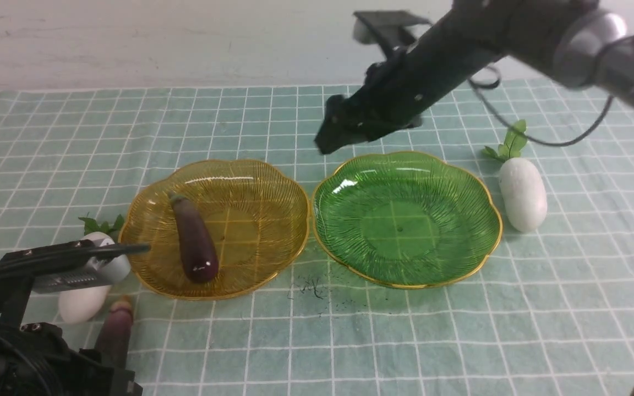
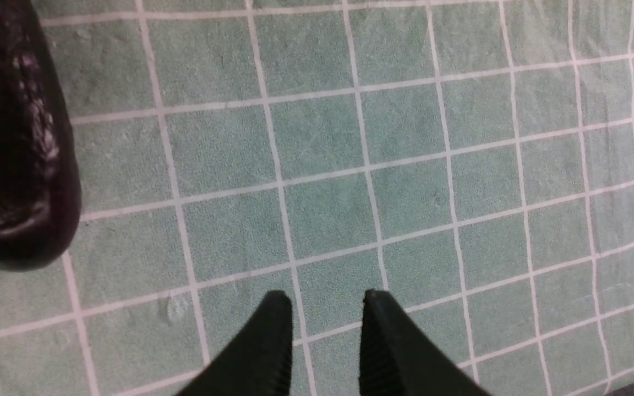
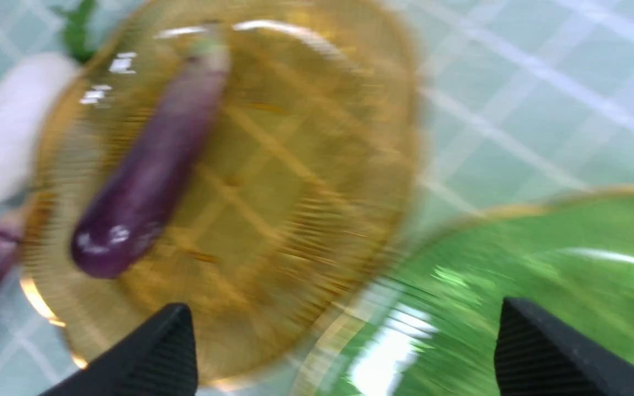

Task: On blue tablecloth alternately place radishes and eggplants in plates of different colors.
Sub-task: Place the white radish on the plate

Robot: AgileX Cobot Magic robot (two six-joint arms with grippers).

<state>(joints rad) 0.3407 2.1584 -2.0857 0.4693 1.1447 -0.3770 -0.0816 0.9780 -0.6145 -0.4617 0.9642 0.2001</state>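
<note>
One toy eggplant (image 1: 195, 242) lies in your amber plate (image 1: 251, 231); the other (image 1: 114, 333) sits on the blue tablecloth (image 1: 570, 308) near the left radish (image 1: 83, 297), beside that plate. Your green plate (image 1: 399, 220) holds no vegetable, the right radish (image 1: 523, 193) just beside it. Your right jaws (image 3: 344, 341) are spread wide and empty above the plates; your left jaws (image 2: 325, 294) are parted, gripping nothing.

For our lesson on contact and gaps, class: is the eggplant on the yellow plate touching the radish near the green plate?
Apart. The front view shows yellow plate and green plate between the eggplant and that radish.
</note>
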